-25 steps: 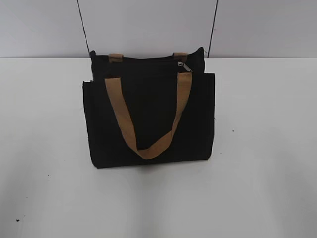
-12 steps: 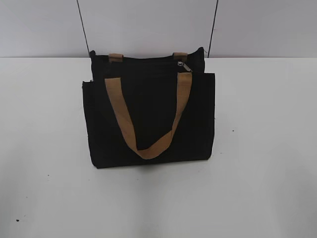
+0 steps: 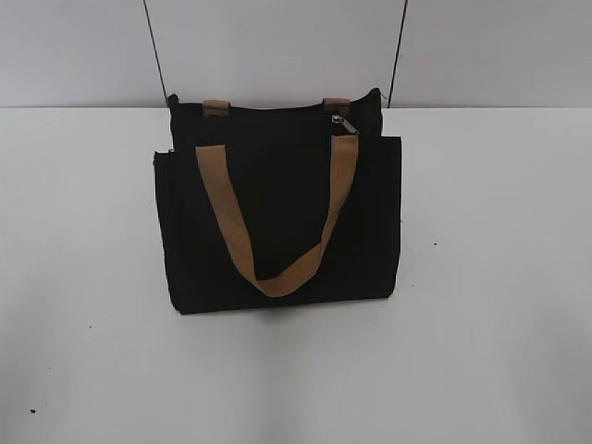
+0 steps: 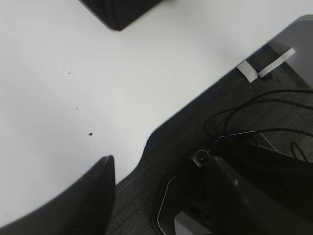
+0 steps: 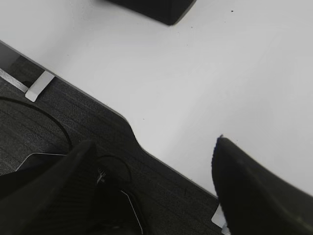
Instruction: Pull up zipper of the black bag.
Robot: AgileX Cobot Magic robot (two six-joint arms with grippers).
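The black bag stands upright on the white table in the exterior view, one tan handle hanging down its front. The silver zipper pull sits at the right end of the top zip track. Neither gripper shows in the exterior view. In the left wrist view my left gripper is open and empty over the table's front edge; a corner of the bag shows at the top. In the right wrist view my right gripper is open and empty over the front edge; a bag corner shows at the top.
The white table spreads wide around the bag. Two dark cables run down the grey back wall. Below the table's front edge lie dark carpet, cables and robot base parts.
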